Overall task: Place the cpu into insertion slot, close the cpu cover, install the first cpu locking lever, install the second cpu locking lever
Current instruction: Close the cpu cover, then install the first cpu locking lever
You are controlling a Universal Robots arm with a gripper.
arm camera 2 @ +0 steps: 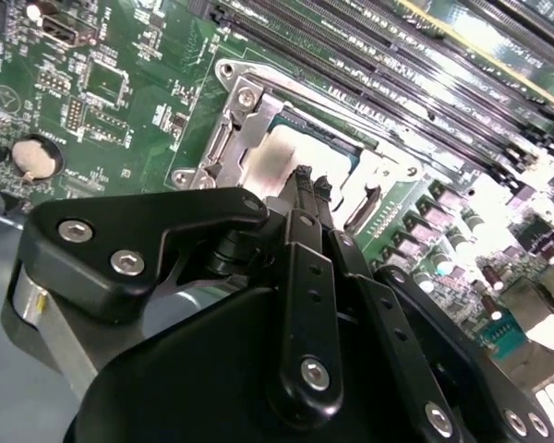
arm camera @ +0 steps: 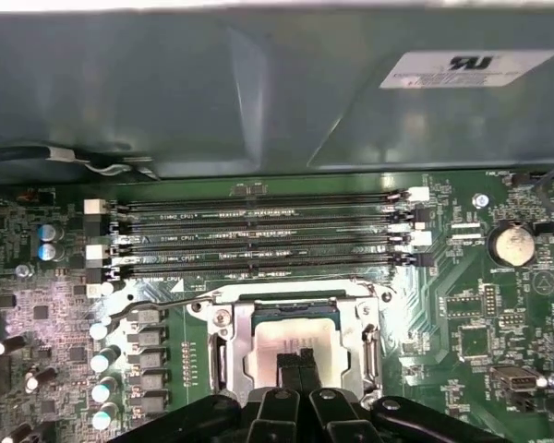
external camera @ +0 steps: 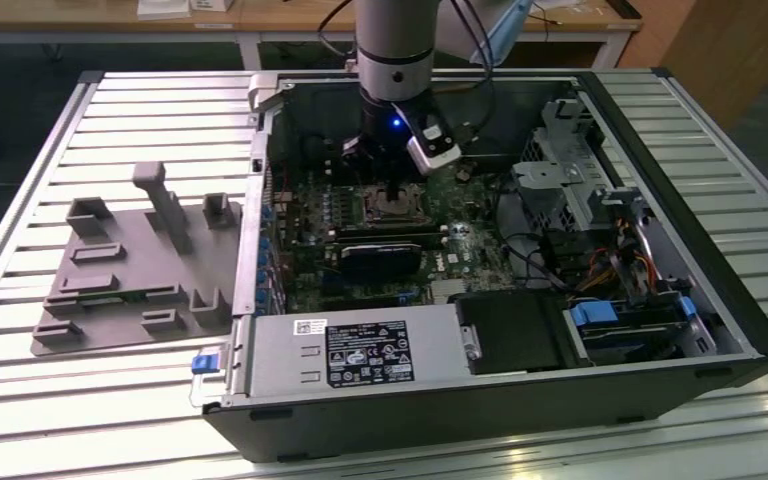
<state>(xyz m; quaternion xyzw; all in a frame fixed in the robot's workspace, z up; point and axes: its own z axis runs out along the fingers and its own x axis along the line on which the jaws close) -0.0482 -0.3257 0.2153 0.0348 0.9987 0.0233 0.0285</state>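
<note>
The tool [arm camera: 296, 358], pressed together and pinching nothing, hangs directly over the cpu [arm camera: 263, 337], which lies flat just below, framed by the lowered cpu cover [arm camera: 231, 353].

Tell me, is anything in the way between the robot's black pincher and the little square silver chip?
No, nothing visible. In the first wrist view the black gripper, fingers closed, sits right at the face of the pale silver-grey square chip, which is framed by the thin silvery metal cover plate.
</note>
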